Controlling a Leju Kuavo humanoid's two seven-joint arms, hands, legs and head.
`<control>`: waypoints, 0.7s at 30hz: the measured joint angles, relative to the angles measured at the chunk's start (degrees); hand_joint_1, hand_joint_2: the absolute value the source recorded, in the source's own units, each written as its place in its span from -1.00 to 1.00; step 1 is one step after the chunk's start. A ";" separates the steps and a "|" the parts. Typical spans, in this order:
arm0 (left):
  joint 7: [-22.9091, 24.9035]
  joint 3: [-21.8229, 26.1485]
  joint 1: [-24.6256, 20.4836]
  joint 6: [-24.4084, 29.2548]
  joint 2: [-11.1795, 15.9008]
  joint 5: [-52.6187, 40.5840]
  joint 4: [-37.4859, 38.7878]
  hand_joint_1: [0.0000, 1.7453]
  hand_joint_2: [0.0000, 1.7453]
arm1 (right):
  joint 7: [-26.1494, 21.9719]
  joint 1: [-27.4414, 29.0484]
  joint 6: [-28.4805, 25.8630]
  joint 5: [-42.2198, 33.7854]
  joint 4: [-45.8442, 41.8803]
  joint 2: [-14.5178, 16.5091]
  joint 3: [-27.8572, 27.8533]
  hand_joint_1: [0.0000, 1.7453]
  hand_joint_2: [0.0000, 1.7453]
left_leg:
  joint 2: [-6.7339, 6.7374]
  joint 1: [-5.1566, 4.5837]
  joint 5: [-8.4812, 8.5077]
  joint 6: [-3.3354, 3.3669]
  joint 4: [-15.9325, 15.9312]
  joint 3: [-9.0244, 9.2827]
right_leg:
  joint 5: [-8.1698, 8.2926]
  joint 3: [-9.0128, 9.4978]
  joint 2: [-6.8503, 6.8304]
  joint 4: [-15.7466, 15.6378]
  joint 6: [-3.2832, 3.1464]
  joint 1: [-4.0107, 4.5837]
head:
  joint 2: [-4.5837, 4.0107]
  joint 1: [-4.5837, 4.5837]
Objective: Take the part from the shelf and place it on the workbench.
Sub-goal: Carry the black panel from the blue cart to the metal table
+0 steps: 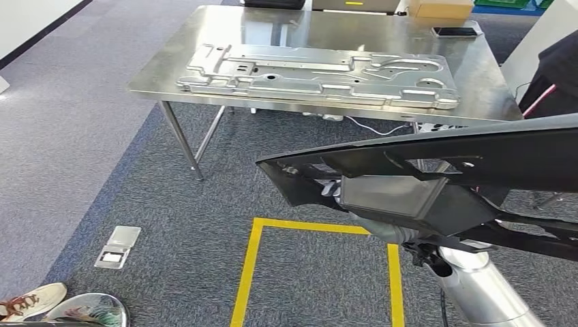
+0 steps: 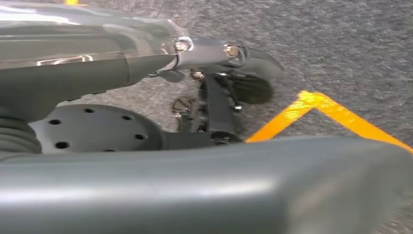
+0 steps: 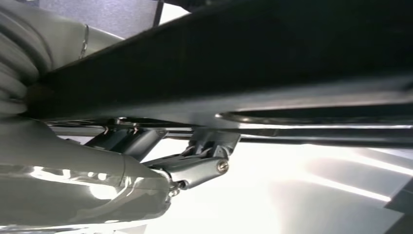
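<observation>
The part (image 1: 436, 157) is a long black plastic panel held level in front of me at the right, above the carpet and short of the workbench (image 1: 327, 30). My right arm (image 1: 477, 293) rises under it. The right wrist view has my right hand (image 3: 185, 170) pressed up against the underside of the part (image 3: 268, 63), gripping it. My left hand (image 2: 219, 73) hangs over the carpet with its fingers apart from the thumb and nothing in them. A large stamped metal panel (image 1: 320, 71) lies on the workbench.
A phone (image 1: 455, 30) and a cardboard box (image 1: 439, 8) sit at the bench's far side. Yellow tape (image 1: 255, 272) marks a square on the carpet before me. A floor socket (image 1: 118, 246) and a person's shoe (image 1: 34, 300) lie left. A person in dark clothing (image 1: 555, 75) stands right.
</observation>
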 joint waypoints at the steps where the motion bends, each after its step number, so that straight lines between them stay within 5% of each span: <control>1: -0.01 0.00 -0.02 0.00 -0.01 -0.01 0.00 -1.00 1.00 | 0.01 0.01 0.00 0.01 0.03 -0.01 -0.01 1.00 1.00 | 0.06 0.05 0.06 0.11 -0.09 0.04 | -1.96 -1.44 0.00 3.37 0.09 -0.04 | 0.00 0.01; 3: 0.01 0.00 0.01 -0.01 -0.02 -0.01 0.01 -1.00 1.00 | 0.02 0.19 0.00 0.02 0.11 -0.01 0.02 1.00 1.00 | 0.12 -0.01 0.05 0.18 -0.07 0.02 | -5.07 -4.78 -0.01 10.75 0.29 -0.07 | 0.00 0.01; 4: 0.02 0.00 0.04 -0.01 -0.03 -0.01 0.01 -1.00 1.00 | 0.02 0.31 0.00 0.02 0.13 -0.01 0.03 1.00 1.00 | 0.14 -0.03 0.03 0.19 -0.05 0.05 | -5.24 -5.63 -0.01 12.58 0.37 -0.08 | 0.00 0.01; 5: 0.03 0.00 0.05 -0.01 -0.03 0.00 0.01 -1.00 1.00 | 0.02 0.37 0.00 0.02 0.14 -0.01 0.03 1.00 1.00 | 0.13 -0.04 0.01 0.19 -0.02 0.11 | -4.17 -5.34 -0.02 11.98 0.44 -0.11 | 0.00 0.01; 7: 0.04 0.00 0.04 -0.01 -0.04 0.00 0.01 -1.00 1.00 | 0.02 0.34 0.00 0.02 0.13 -0.01 0.02 1.00 1.00 | 0.10 -0.02 -0.17 0.04 0.08 0.34 | 0.08 -2.07 -0.08 4.81 0.45 -0.18 | 0.00 0.01; 9: 0.03 0.00 -0.01 -0.01 -0.05 -0.01 0.00 -1.00 1.00 | 0.02 0.26 0.00 0.02 0.13 0.00 0.03 1.00 1.00 | 0.03 -0.23 -0.42 -0.33 0.39 0.29 | 2.60 0.87 -0.09 -1.81 0.21 -0.11 | 0.00 0.01; 14: 0.02 0.00 -0.03 -0.01 -0.04 -0.01 0.01 -1.00 1.00 | 0.02 0.26 0.00 0.01 0.10 0.01 0.02 1.00 1.00 | -0.04 -0.27 -1.45 -1.26 1.67 -0.25 | 2.70 1.36 0.04 -3.25 -1.21 -0.17 | 0.00 -0.02; 18: 0.03 0.00 0.02 -0.01 -0.05 -0.01 0.01 -1.00 1.00 | 0.01 0.26 0.00 0.02 0.10 0.01 0.06 1.00 1.00 | -0.05 0.22 -7.90 -2.30 14.34 -5.80 | 2.75 1.32 -0.27 -3.28 -1.91 -0.29 | 0.00 -0.03; 19: 0.04 0.00 0.09 -0.01 -0.05 -0.01 0.00 -1.00 1.00 | 0.01 0.29 0.00 0.02 0.11 0.01 0.08 1.00 1.00 | -0.05 0.26 -8.41 -2.38 16.69 -6.89 | 2.73 1.33 -0.29 -3.27 -1.92 -0.26 | 0.00 -0.03; 21: 0.03 0.00 0.15 -0.01 -0.05 -0.01 0.00 -1.00 1.00 | 0.01 0.30 0.00 0.02 0.11 0.01 0.09 1.00 1.00 | -0.05 0.26 -6.05 -2.21 14.61 -6.03 | 2.68 1.47 -0.22 -3.26 -1.91 -0.20 | 0.00 -0.03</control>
